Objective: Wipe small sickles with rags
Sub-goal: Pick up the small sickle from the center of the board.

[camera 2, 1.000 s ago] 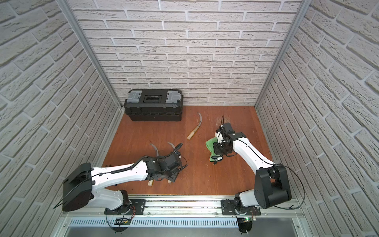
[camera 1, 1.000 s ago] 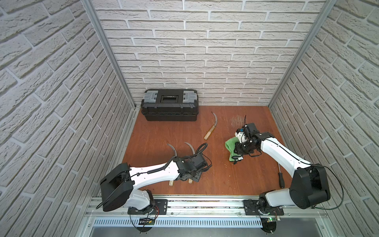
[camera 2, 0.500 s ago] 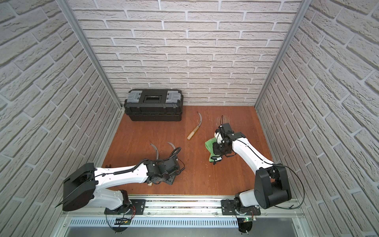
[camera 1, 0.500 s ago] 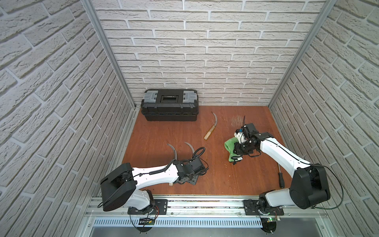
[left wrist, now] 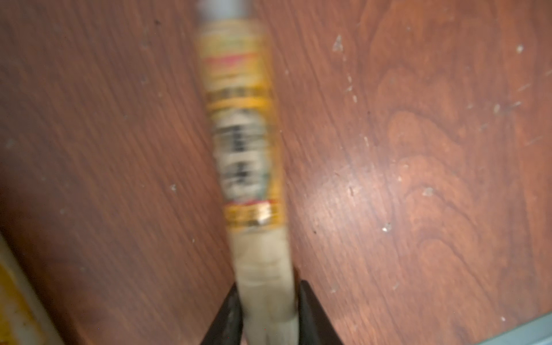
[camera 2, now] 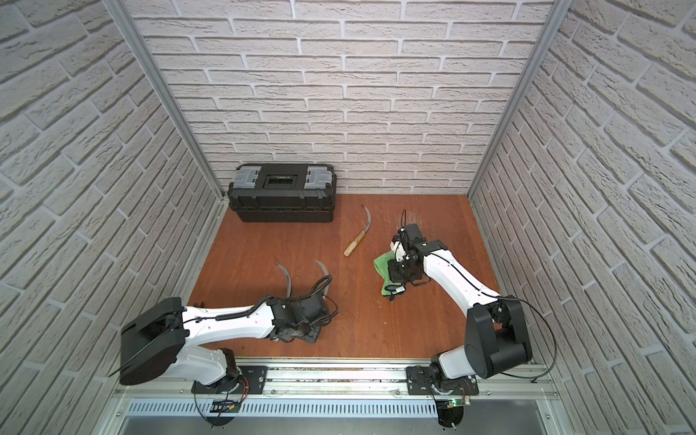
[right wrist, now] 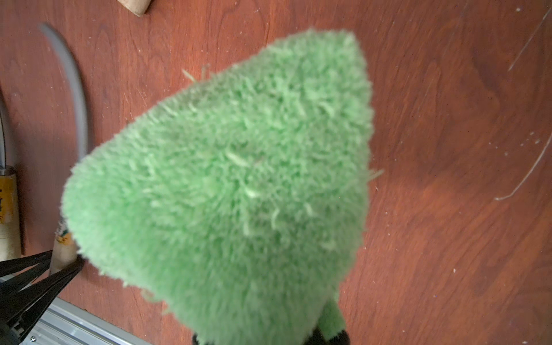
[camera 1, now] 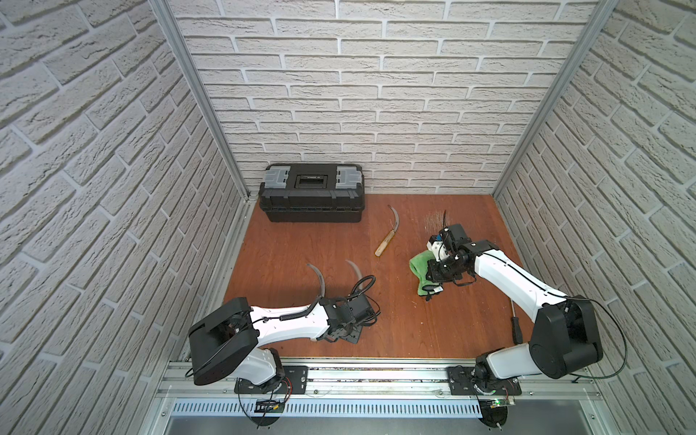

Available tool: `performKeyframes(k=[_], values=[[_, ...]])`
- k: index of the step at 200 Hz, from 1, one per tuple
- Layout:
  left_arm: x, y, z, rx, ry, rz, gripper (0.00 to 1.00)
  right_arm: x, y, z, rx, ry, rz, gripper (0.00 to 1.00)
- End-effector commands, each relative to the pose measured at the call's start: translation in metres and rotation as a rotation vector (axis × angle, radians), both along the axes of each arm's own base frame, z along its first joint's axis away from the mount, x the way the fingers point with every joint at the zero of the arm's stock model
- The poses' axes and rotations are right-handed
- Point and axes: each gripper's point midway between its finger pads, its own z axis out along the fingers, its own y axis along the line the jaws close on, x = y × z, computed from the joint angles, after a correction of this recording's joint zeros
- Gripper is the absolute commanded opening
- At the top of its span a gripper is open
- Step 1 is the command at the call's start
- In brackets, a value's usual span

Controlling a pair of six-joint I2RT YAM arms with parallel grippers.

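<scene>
Three small sickles sit on a reddish-brown wooden table (camera 1: 286, 241), each a thin curved grey blade on a pale wooden handle. The first sickle (left wrist: 248, 143) is held by the left gripper (left wrist: 268, 288). Its black fingers (left wrist: 228, 316) are clamped on the handle near the butt end, one on either side. A yellow and white printed label (left wrist: 245, 155) wraps that handle, too blurred to read. In both top views only this sickle's blade shows, curving away from the wrist of the left arm (camera 1: 286, 320) toward the back wall; the handle is hidden under the arm. The second sickle (camera 1: 318, 278) lies just beside it on the robot's left, its handle also hidden from above. The third sickle (camera 1: 388, 234) lies well apart, in the open nearer the back wall, blade tip pointing toward that wall.

The green rag (right wrist: 239, 179), fluffy and folded, is pinched in the right gripper (right wrist: 265, 339), whose fingers are closed on it and mostly buried in the pile. It is on the robot's right side of the table and throws a shadow on the wood below. A black strap (camera 1: 429, 290) dangles from its near end in a top view.

A black toolbox (camera 1: 312, 192), lid shut, stands against the back wall on the left. A dark-handled screwdriver (camera 1: 516, 327) lies by the base of the right arm (camera 1: 508, 275). White brick-patterned walls (camera 1: 376, 94) enclose the table.
</scene>
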Motion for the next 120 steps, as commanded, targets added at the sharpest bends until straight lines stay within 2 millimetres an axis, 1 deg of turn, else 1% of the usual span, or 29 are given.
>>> performKeyframes(k=[1,14,25,52,64,76,84,98,114,120], values=[[-0.004,0.005,-0.006,0.011,0.014,0.012,0.15,0.008,0.004,0.007,0.004,-0.024,0.006,0.03],[-0.004,0.005,-0.003,0.009,0.008,0.013,0.05,0.008,0.005,0.008,0.004,-0.024,0.008,0.03],[-0.003,0.007,0.002,0.009,-0.002,0.017,0.00,0.009,0.005,0.009,0.005,-0.026,0.007,0.03],[0.002,0.016,0.024,0.014,-0.052,0.030,0.00,0.012,0.007,0.013,0.012,-0.033,0.010,0.03],[0.006,0.019,0.039,0.015,-0.081,0.030,0.00,0.013,0.007,0.014,0.011,-0.032,0.011,0.03],[0.011,0.017,0.056,-0.004,-0.122,0.018,0.00,0.013,0.005,0.014,0.004,-0.033,0.009,0.03],[0.015,0.011,0.069,-0.031,-0.154,-0.008,0.00,0.014,0.004,0.014,-0.005,-0.032,0.007,0.03],[0.023,-0.005,0.088,-0.073,-0.206,-0.076,0.00,0.014,-0.001,0.013,-0.024,-0.034,-0.002,0.03],[0.032,-0.027,0.098,-0.095,-0.238,-0.173,0.00,0.013,-0.006,0.013,-0.038,-0.027,-0.017,0.03],[0.035,-0.036,0.098,-0.094,-0.236,-0.211,0.00,0.013,-0.009,0.014,-0.041,-0.026,-0.022,0.03]])
